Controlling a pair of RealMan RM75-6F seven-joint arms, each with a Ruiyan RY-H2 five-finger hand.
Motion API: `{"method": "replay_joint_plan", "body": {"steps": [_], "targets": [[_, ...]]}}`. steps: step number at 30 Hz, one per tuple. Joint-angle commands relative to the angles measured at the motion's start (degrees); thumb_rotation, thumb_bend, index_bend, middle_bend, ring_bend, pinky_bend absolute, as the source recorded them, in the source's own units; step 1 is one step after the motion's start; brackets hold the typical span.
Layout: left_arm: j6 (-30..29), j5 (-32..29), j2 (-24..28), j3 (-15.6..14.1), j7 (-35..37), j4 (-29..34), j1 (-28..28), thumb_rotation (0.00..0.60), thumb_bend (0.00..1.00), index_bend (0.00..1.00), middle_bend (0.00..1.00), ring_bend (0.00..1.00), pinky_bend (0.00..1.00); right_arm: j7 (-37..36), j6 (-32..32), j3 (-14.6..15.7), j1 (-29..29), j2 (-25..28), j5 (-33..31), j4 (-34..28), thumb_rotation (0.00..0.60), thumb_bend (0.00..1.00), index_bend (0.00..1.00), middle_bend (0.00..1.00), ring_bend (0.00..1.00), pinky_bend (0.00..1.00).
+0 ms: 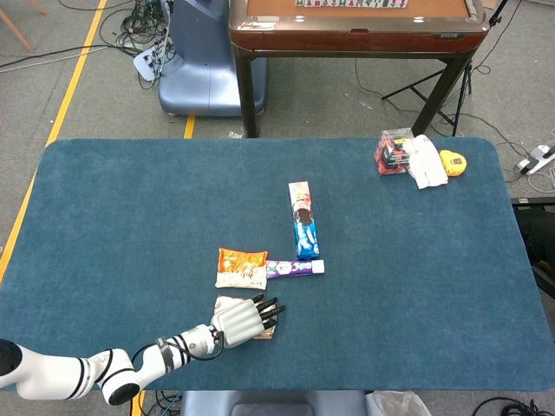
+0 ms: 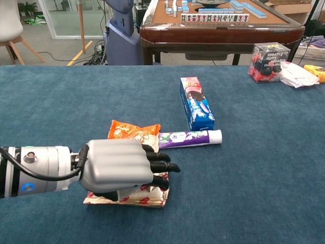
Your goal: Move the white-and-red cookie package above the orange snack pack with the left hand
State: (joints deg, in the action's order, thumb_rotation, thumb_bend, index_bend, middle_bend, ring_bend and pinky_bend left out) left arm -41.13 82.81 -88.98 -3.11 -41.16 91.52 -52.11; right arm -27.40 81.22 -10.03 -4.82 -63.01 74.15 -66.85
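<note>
The white-and-red cookie package [image 1: 226,304] [image 2: 148,195] lies flat on the blue table near its front edge, just below the orange snack pack [image 1: 242,267] [image 2: 133,131]. My left hand [image 1: 243,321] [image 2: 119,170] lies over the package and grips it, its dark fingers curled across the package's top. Most of the package is hidden under the hand. A small gap of cloth separates the package from the orange pack. My right hand shows in neither view.
A purple toothpaste tube [image 1: 295,269] [image 2: 190,138] touches the orange pack's right end. A blue cookie box [image 1: 303,219] [image 2: 196,103] lies behind it. A clear box [image 1: 393,152] [image 2: 269,61] and a white bag [image 1: 427,160] [image 2: 297,74] sit far right.
</note>
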Motion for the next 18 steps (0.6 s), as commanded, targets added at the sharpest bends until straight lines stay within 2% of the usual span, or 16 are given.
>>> {"method": "replay_joint_plan", "body": {"steps": [1,18], "targets": [[-0.1,-0.8,0.8,-0.5,-0.7,0.1,0.4,0.600,0.83,0.24,0.00,0.00,0.16,0.1,0.0,0.0,0.0,0.0,0.1,0.0,0.600,0.28,0.32,0.30,0.17,0.32],[-3.2,-4.3,7.6,-3.1,-3.3,3.0,3.4,0.600,0.82,0.25,0.00,0.00,0.16,0.4,0.5,0.0,-0.1,0.1,0.3,-0.6,0.600,0.28,0.32,0.30,0.17,0.32]]}}
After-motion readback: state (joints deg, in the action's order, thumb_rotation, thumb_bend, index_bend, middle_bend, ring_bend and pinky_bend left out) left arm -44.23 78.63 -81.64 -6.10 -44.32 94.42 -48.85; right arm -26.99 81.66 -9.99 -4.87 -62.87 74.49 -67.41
